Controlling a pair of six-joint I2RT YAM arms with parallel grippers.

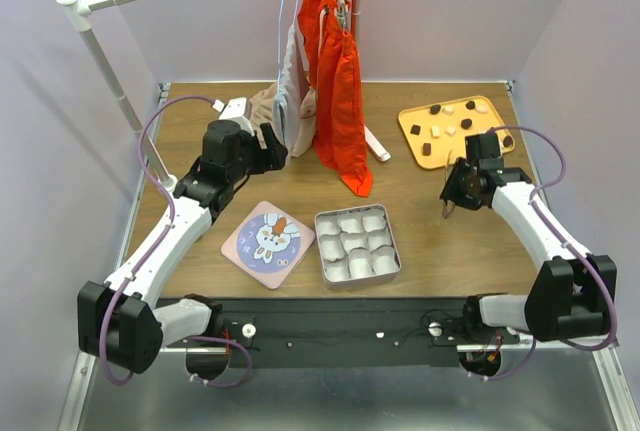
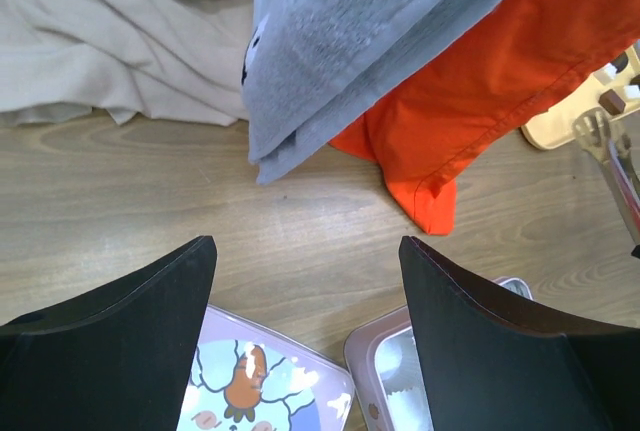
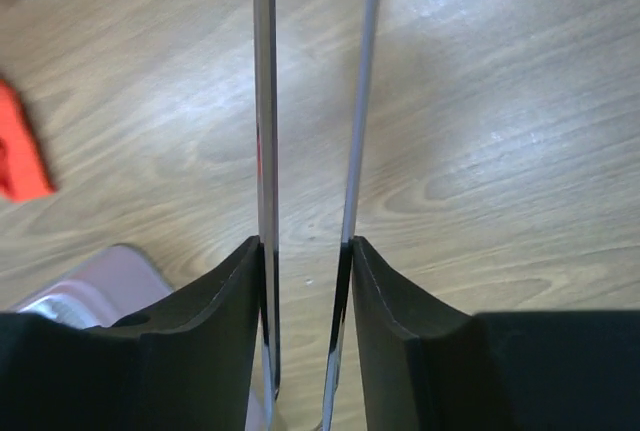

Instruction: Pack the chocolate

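Top external view shows an open rectangular metal tin (image 1: 397, 251) lined with white pleated paper cups (image 1: 355, 243), and every cup looks empty. Its pink square lid with a rabbit picture (image 1: 268, 241) lies just left of the tin, likely set aside so the cups can be reached.

The chocolate pieces (image 1: 466, 123), dark brown and cream-white, all lie on a flat orange plastic tray (image 1: 488, 111) behind and to the right of the tin, well apart from it.

Between tray and tin hangs the right gripper (image 1: 452, 196), clenched on slim metal tongs (image 3: 265, 101). The right wrist view shows its black fingers (image 3: 235, 291) pressing the two blades toward each other, probably because the pieces are too small for the fingers themselves. The tips run out of frame there and are too small to read from above, so I cannot tell whether a piece is pinched.

The left gripper (image 2: 305, 251) hovers behind and to the left of the tin, released and wide, grasping nothing. A hanging orange cloth garment (image 1: 340, 101) is just beside it. Packing appears not yet begun.
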